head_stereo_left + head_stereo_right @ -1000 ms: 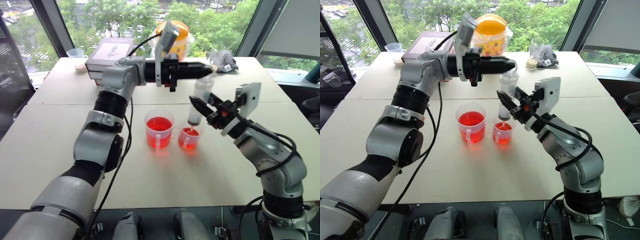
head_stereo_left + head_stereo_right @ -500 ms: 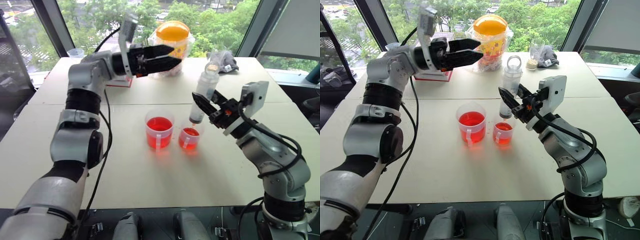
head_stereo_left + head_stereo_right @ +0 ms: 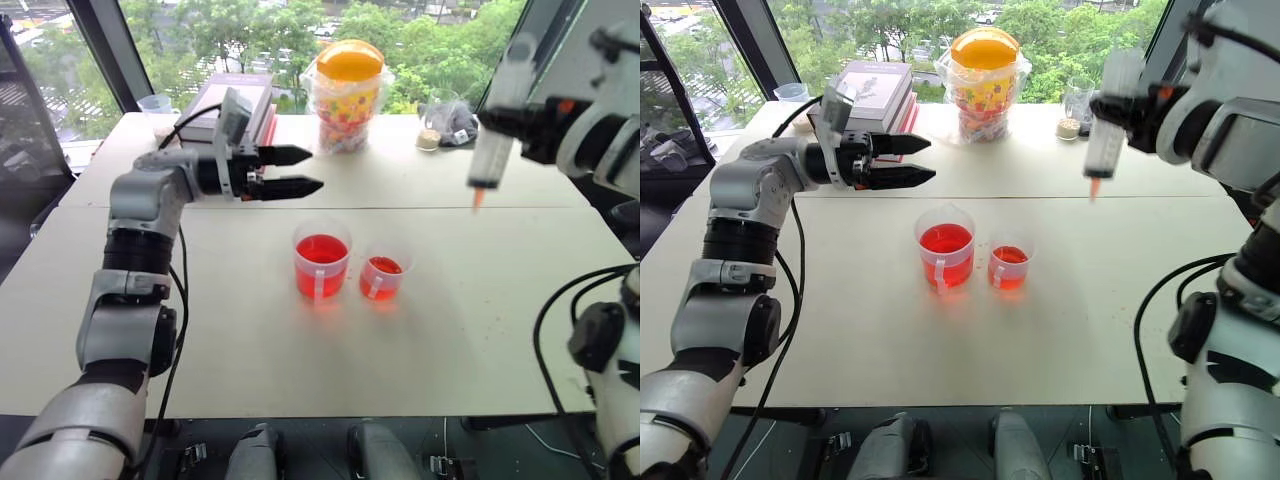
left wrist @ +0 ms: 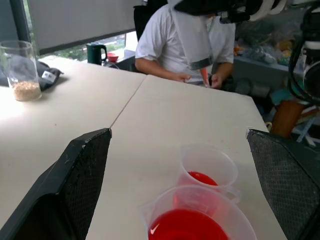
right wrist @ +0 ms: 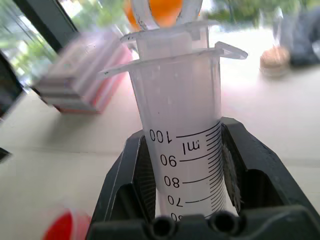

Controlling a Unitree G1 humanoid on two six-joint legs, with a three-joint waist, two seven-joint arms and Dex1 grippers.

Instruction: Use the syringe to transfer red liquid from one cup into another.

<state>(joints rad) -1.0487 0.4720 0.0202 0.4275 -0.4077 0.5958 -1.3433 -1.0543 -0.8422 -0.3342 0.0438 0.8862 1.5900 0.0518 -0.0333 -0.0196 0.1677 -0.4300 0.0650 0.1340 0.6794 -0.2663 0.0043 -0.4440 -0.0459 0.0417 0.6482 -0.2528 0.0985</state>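
Above table (image 3: 480,300), right fingers (image 5: 130,195) clamp syringe (image 5: 180,150).

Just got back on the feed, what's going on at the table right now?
The right gripper holds the syringe upright in the air, tip down, off to the right of both cups. The left gripper hangs open behind them, holding nothing. Red liquid sits in the larger cup and the smaller cup.

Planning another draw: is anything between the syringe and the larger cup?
The smaller cup. The syringe, held by the right gripper, hangs over bare table; the smaller cup stands beside the larger cup, on the syringe's side.
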